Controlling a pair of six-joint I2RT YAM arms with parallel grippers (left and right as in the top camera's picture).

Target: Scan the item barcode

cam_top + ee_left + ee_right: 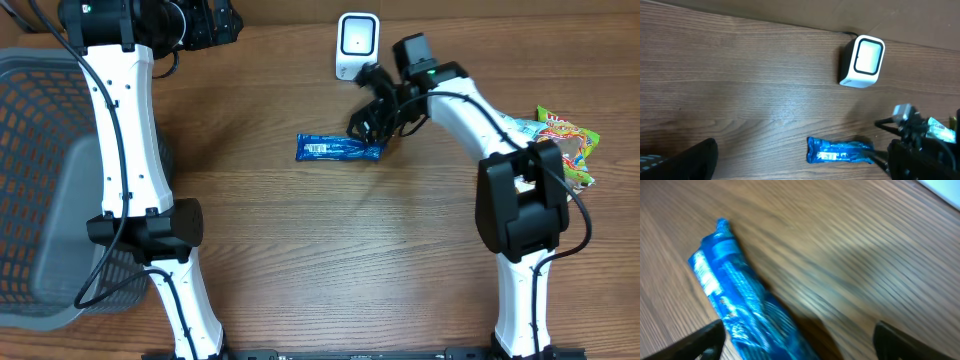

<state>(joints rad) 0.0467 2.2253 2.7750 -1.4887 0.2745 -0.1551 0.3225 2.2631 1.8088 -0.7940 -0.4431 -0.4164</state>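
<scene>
Fingertips (705,342) of the right hand (802,347) stand wide astride one end of the blue packet (735,295), gripping nothing.
Left to right from above: basket (40,120), left hand (225,25) spread wide, far off, then the packet flat on the bench (300,250), long axis left-right, right end under the right hand, scanner (357,42) just beyond. Its white label (318,148) probably faces up; the right wrist view blurs it and misses the scanner, which the left wrist view shows.

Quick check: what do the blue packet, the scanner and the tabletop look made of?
Blue packet: thin glossy plastic film, crinkled, with crimped ends.
Scanner: smooth white hard plastic, probably, with a dark-framed window.
Tabletop: wood or wood-look laminate with a matte grain pattern; the pictures do not show which.
</scene>
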